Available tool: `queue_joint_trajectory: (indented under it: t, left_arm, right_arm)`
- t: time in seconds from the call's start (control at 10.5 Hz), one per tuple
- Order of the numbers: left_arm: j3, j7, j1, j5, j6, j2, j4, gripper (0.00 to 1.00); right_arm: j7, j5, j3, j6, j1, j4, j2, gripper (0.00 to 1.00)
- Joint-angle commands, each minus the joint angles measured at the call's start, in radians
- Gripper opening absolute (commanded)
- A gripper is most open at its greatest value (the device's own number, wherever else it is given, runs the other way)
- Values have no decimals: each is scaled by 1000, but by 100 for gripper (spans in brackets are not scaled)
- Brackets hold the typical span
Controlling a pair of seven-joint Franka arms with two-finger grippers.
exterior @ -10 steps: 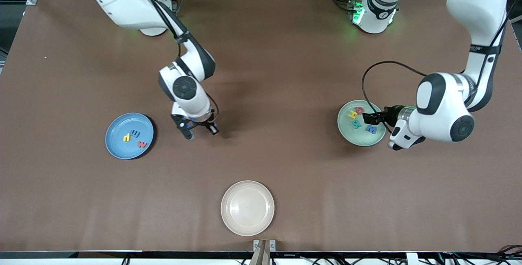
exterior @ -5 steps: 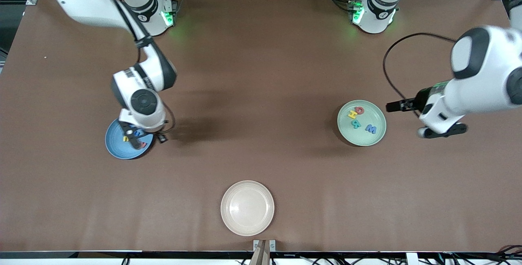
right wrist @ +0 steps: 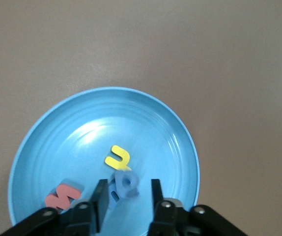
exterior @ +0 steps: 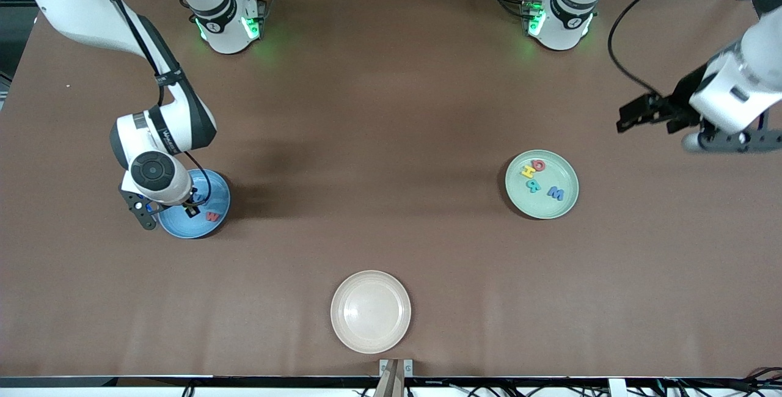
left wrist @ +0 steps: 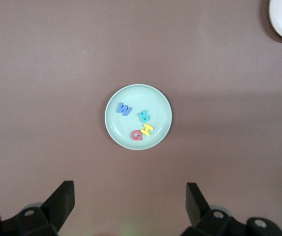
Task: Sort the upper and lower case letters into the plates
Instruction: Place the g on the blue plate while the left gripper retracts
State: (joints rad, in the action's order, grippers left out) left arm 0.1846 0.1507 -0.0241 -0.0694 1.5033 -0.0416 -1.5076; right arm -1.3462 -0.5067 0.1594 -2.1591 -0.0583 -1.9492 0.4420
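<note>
– So, where are the arms over the brown table?

– The left gripper hangs over bare table at the left arm's end, its jaws wide and holding nothing. The right gripper is low over the blue plate, covering much of it from the front.

– And the other plates?

– The mint plate lies at the left arm's end. The cream plate is nearest the front camera, and the left wrist view cuts it off.

– Letters?

– The mint plate holds a blue W, teal R, yellow H and a red piece. The blue plate shows a red w. The right wrist view adds a yellow piece and a blurred blue piece between narrowly parted jaws.
</note>
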Motion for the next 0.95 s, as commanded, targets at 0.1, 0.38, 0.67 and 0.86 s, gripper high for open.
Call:
queue_joint_trajectory:
  t: [0.1, 0.38, 0.67, 0.86]
  left_arm:
    - [55, -14, 4, 89, -69, 51, 33, 100]
    - [72, -8, 3, 88, -69, 60, 33, 100]
    - [72, 59, 4, 88, -69, 59, 38, 100]
    - [69, 64, 3, 89, -69, 58, 50, 100]
  right_arm:
    - [256, 60, 22, 30, -49, -14, -129, 100]
    - [762, 264, 16, 74, -161, -11, -251, 100]
    - [1044, 357, -26, 169, -117, -10, -354, 100]
    - [1243, 456, -157, 253, -11, 25, -410, 100]
